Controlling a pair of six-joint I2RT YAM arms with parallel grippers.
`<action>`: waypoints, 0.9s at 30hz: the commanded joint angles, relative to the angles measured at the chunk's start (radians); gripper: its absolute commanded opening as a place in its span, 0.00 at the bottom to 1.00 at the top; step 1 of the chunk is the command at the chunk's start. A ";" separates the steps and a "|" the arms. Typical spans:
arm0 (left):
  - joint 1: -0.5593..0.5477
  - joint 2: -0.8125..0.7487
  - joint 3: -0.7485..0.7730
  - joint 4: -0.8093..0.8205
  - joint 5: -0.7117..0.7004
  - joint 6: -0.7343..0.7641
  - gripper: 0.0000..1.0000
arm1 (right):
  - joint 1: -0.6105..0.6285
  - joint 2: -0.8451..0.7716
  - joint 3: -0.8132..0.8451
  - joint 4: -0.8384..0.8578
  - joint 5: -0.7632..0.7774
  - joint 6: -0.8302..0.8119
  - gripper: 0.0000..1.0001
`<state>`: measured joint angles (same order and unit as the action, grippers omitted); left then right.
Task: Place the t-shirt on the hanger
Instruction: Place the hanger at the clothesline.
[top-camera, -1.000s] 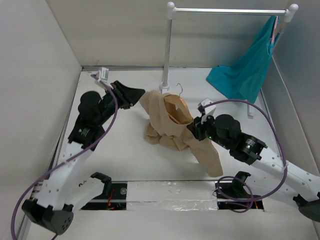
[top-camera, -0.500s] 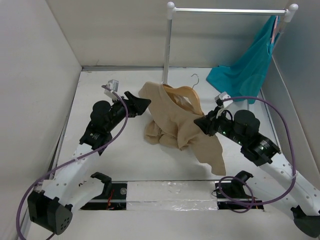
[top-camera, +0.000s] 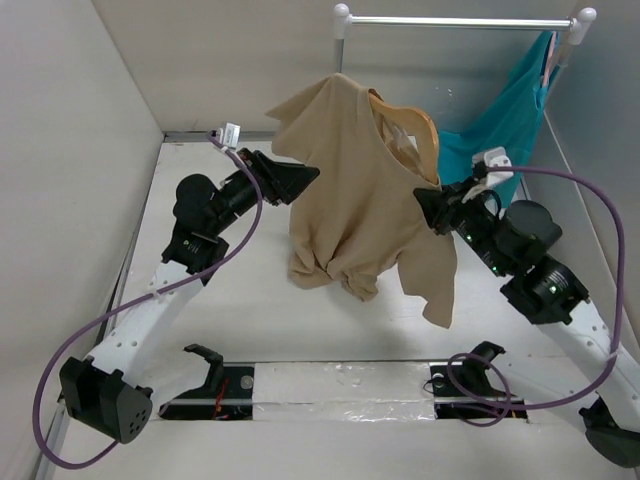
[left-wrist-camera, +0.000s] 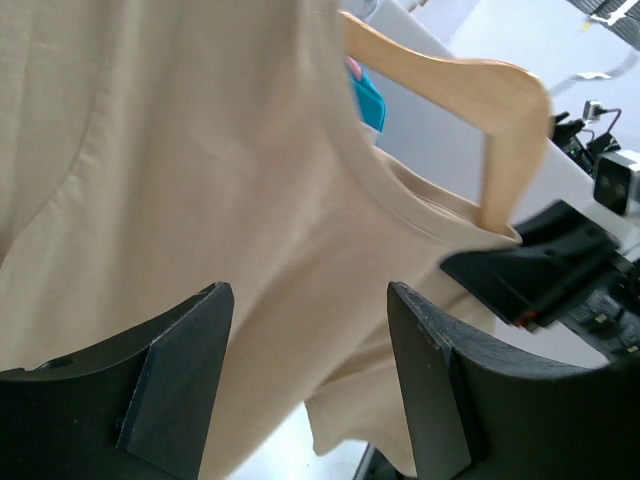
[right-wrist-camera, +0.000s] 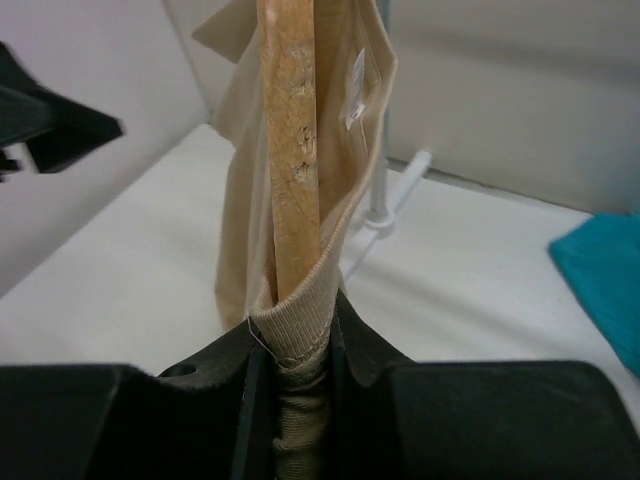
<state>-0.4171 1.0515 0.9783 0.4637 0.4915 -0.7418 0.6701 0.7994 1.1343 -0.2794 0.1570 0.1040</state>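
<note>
The tan t-shirt (top-camera: 350, 190) hangs lifted in the air, its hem bunched on the table. The wooden hanger (top-camera: 410, 120) sits inside its neck opening, one shoulder showing bare. My right gripper (top-camera: 428, 205) is shut on the hanger's end with the shirt's collar wrapped around it; in the right wrist view the hanger (right-wrist-camera: 292, 150) rises from between the fingers with the ribbed collar (right-wrist-camera: 300, 340) pinched there. My left gripper (top-camera: 308, 180) is open beside the shirt's left side; in the left wrist view the shirt (left-wrist-camera: 180, 170) and hanger (left-wrist-camera: 480, 100) fill the frame ahead of the fingers (left-wrist-camera: 180, 370).
A white clothes rail (top-camera: 455, 20) stands at the back, its post (top-camera: 338, 60) behind the shirt. A teal garment (top-camera: 500, 130) hangs at the rail's right end, close behind my right gripper. Grey walls close in left and right.
My right gripper has lifted the hanger and shirt up off the table and toward the rail. My left gripper has followed upward and to the right, opening wider beside the shirt.
</note>
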 joint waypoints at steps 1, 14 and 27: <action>0.000 -0.043 0.013 -0.035 0.049 0.013 0.59 | -0.026 0.049 0.071 0.029 0.166 -0.029 0.00; 0.000 -0.271 0.086 -0.526 -0.048 0.280 0.60 | -0.372 0.267 0.277 -0.038 0.168 -0.036 0.00; 0.000 -0.349 -0.052 -0.611 -0.111 0.417 0.60 | -0.710 0.503 0.479 0.003 -0.197 0.002 0.00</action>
<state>-0.4171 0.7456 0.9287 -0.1867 0.3927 -0.3710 0.0078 1.2869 1.5158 -0.4198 0.1085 0.0872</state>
